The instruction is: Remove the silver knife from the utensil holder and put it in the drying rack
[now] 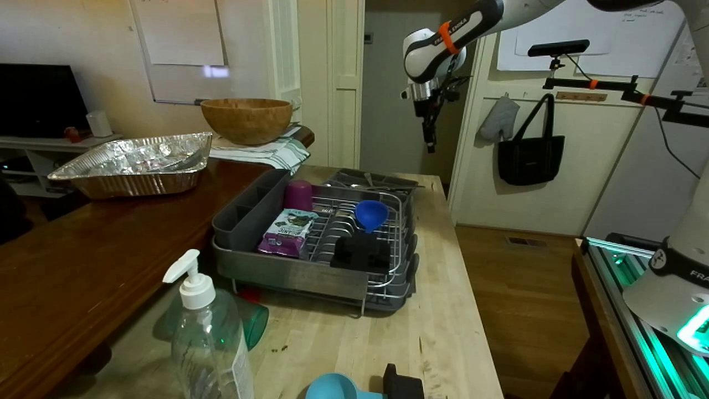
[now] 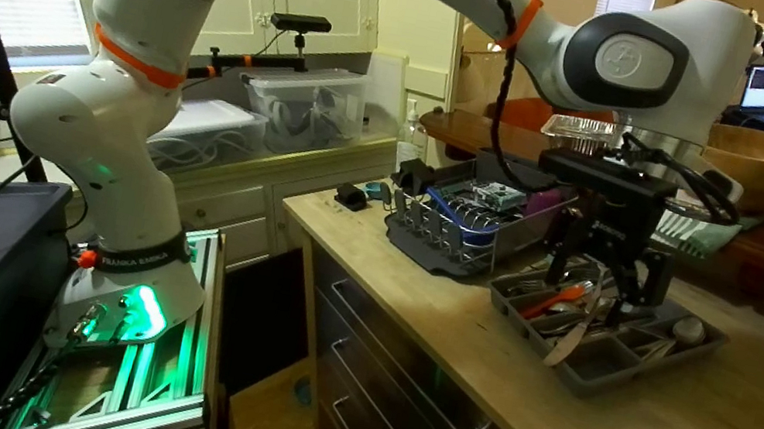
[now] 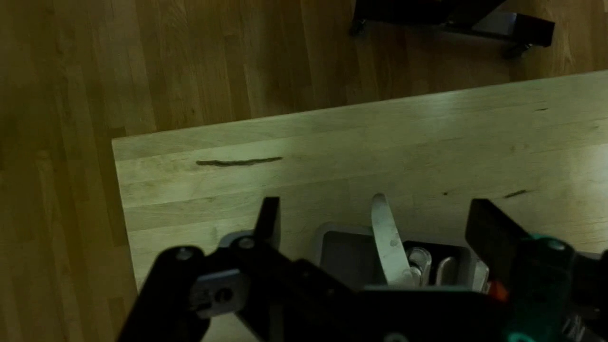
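Note:
The silver knife lies on top of the grey utensil holder. Its blade tip sticks out past the holder's rim; the wrist view hides its other end behind the gripper. The knife also shows in an exterior view, slanting over the compartments. My gripper is open and points down above the holder. In the wrist view the blade lies between the open fingers, touching neither. The dark wire drying rack with its grey base stands beside the holder and also shows in an exterior view.
The rack holds a purple cup, a snack packet and a blue scoop. A soap bottle stands near it. A wooden bowl and foil pan sit on the higher brown table. An orange-handled utensil lies in the holder.

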